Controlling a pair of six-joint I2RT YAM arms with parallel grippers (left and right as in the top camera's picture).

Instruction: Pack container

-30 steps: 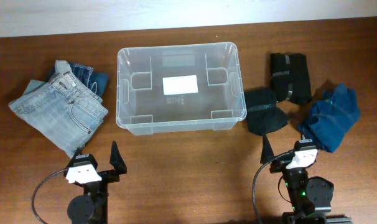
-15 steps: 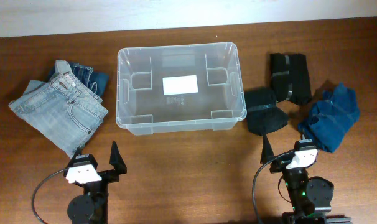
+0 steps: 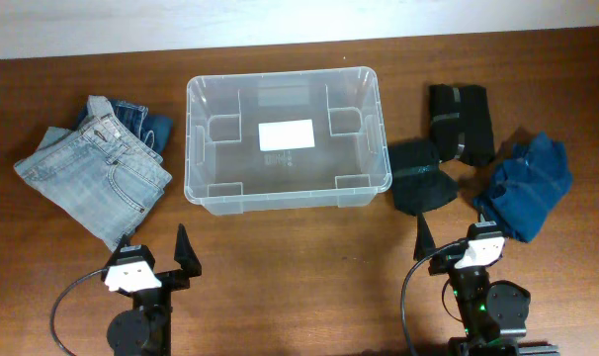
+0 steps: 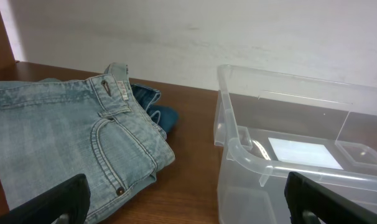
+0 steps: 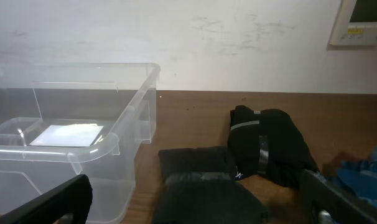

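The clear plastic container (image 3: 196,178) stands at the table's middle, with only a white label (image 3: 286,134) showing on its base; it also shows in the left wrist view (image 4: 251,152) and the right wrist view (image 5: 107,146). Light blue folded jeans (image 3: 94,178) lie to its left over a darker denim piece (image 3: 146,124). Two black garments (image 3: 421,178) (image 3: 460,121) and a blue garment (image 3: 525,188) lie to its right. My left gripper (image 3: 153,254) is open and holds nothing near the front edge. My right gripper (image 3: 454,237) is open and holds nothing in front of the black garment.
A white wall runs behind the table, with a wall panel (image 5: 363,22) at the upper right in the right wrist view. Bare brown wood (image 3: 299,267) lies between the container and both arm bases.
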